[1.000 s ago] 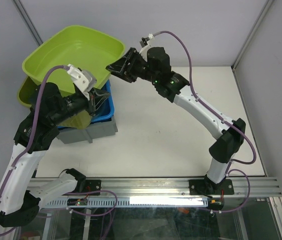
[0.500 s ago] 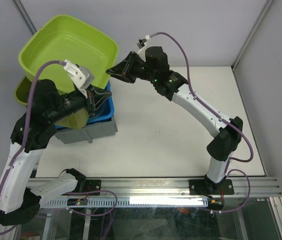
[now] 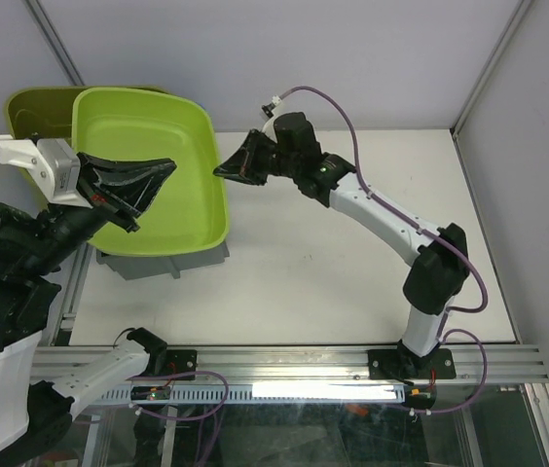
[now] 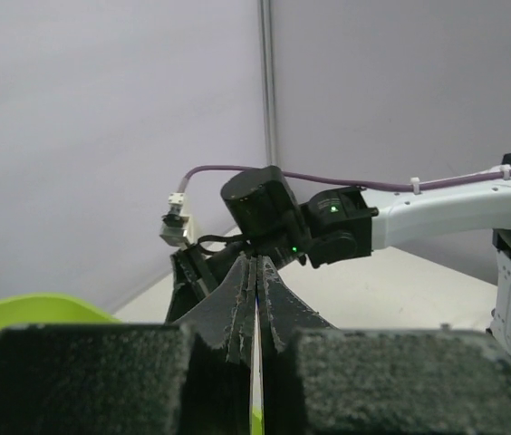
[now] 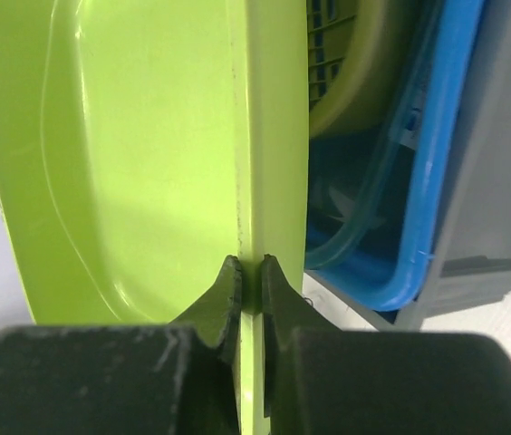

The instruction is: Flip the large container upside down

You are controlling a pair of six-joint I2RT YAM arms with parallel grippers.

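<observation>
No writing is showing clearly enough to read; no label, brand, number or sign is appearing legibly in any view.

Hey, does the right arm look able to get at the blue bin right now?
Probably not. The right gripper is shut on the rim of the large green container, so it is occupied, and in the overhead view that container covers the blue bin.

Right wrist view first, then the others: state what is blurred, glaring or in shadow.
Right wrist: the near pads are dark and blurred, the rim of the lime container sharp, with soft sheen on its wall. Left wrist: pads blurred, the right arm beyond sharper. Top external: even light, glare on the rail strip.
</observation>
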